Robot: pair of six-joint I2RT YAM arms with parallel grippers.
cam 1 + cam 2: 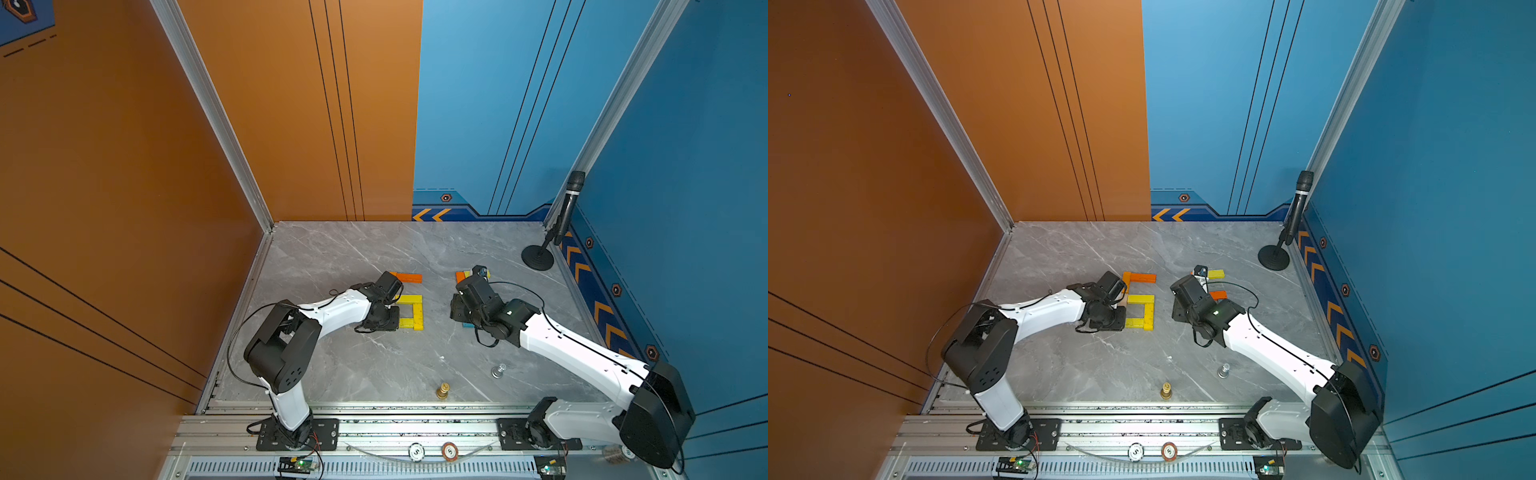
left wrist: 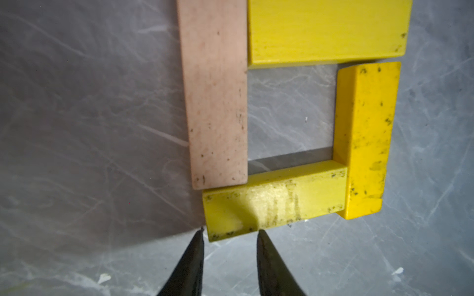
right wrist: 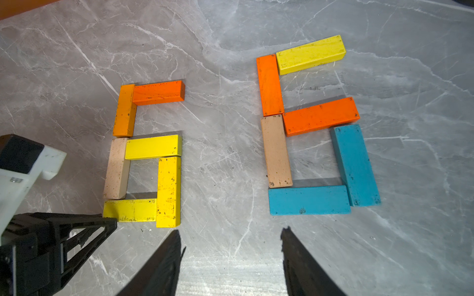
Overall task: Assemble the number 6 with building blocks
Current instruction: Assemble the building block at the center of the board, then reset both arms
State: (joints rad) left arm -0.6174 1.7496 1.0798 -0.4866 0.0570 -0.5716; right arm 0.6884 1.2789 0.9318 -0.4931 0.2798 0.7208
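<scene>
– two digits laid flat from building blocks (image 3: pixel 310 200) on the grey marble table (image 1: pixel 332 257). nearest the microphone (image 1: pixel 571 203)?
– blue-looped 6 (image 3: pixel 320 116). slightly tilted yellow plank on top, two orange, one tan, two teal closing the loop. mostly hidden under the right arm (image 1: pixel 582 345) in both top views.
– farther from the microphone?
– yellow-looped 6 (image 3: pixel 154 147), near the other but apart from it. two orange planks above, then a tan plank (image 2: pixel 218 102) and three yellow round a bare square of table, each touching the next.
– left gripper (image 2: pixel 230 230)?
– low on the side of that 6 turned away from the microphone. fingers close together, clamped on nothing, tips right against the end of the bottom yellow plank (image 2: pixel 277 197).
– right gripper (image 3: pixel 232 230)?
– raised over the table by the blue-looped 6, fingers well apart, nothing between them.
– anything else?
– silver piece (image 1: pixel 498 370) and gold piece (image 1: pixel 442 390), well apart from both digits and farther from the microphone; silver the nearer of the pair.
</scene>
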